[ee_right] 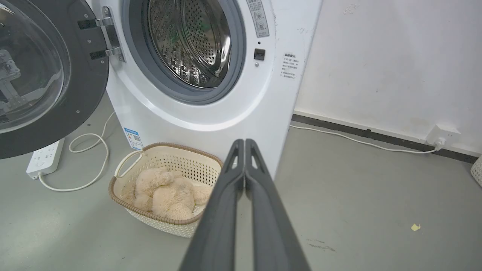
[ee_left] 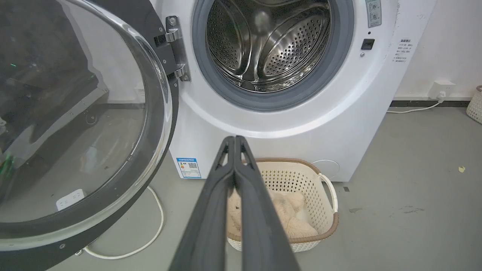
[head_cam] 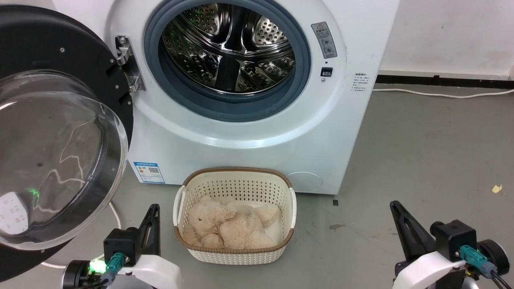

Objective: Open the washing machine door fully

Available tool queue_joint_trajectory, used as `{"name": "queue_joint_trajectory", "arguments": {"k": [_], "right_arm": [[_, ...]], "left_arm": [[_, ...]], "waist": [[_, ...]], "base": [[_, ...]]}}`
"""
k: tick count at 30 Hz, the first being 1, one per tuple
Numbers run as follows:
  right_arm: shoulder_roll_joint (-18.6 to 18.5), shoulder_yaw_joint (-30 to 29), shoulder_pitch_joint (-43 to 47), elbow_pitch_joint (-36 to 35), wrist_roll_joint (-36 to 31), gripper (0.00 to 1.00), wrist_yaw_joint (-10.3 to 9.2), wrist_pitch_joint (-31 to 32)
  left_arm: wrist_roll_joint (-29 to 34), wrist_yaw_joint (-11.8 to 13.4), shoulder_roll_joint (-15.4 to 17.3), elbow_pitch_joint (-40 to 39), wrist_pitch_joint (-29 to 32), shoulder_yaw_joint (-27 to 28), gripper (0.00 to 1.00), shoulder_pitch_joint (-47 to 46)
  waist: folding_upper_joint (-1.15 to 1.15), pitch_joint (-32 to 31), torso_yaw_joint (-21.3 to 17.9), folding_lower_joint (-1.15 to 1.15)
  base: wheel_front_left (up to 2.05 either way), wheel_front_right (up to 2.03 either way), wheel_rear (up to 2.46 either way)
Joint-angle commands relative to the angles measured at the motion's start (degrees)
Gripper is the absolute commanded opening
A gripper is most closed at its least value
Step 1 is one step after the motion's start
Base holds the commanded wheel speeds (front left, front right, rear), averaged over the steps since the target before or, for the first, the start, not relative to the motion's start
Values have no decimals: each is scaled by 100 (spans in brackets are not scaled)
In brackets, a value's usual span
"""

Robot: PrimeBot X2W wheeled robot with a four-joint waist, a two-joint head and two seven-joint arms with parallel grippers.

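The washing machine door [head_cam: 52, 132] is a big round glossy black disc with a bulging clear glass bowl, swung wide out to the left on its metal hinge [head_cam: 129, 64]. It also shows at the left in the left wrist view [ee_left: 75, 124] and the right wrist view [ee_right: 41, 71]. The steel drum opening [head_cam: 229, 48] with its grey rubber ring lies uncovered. My left gripper [head_cam: 152, 210] sits low at the left, shut and holding nothing, below the door's lower edge and apart from it. My right gripper [head_cam: 395, 206] is low at the right, shut and holding nothing.
A white basket with a brown rim [head_cam: 235, 178] holding a beige plush toy [head_cam: 229, 226] stands on the grey floor before the machine, between my grippers. A white power strip [ee_right: 45, 160] and cord [ee_right: 90, 162] lie under the door. A wall socket [ee_right: 442, 135] is at the right.
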Motion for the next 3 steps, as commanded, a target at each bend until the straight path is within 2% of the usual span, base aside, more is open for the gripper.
{"name": "queue_joint_trajectory", "arguments": {"k": [1,3], "right_arm": [[27,-2,-65,14,-43,0,-5,3],[27,-2,-65,14,-43,0,-5,3]], "left_arm": [[52,-25,-1,-21,2,6,0,-91],[52,-25,-1,-21,2,6,0,-91]], "waist": [[0,0,0,0],[0,0,0,0]], "base": [[0,0,0],[0,0,0]]}}
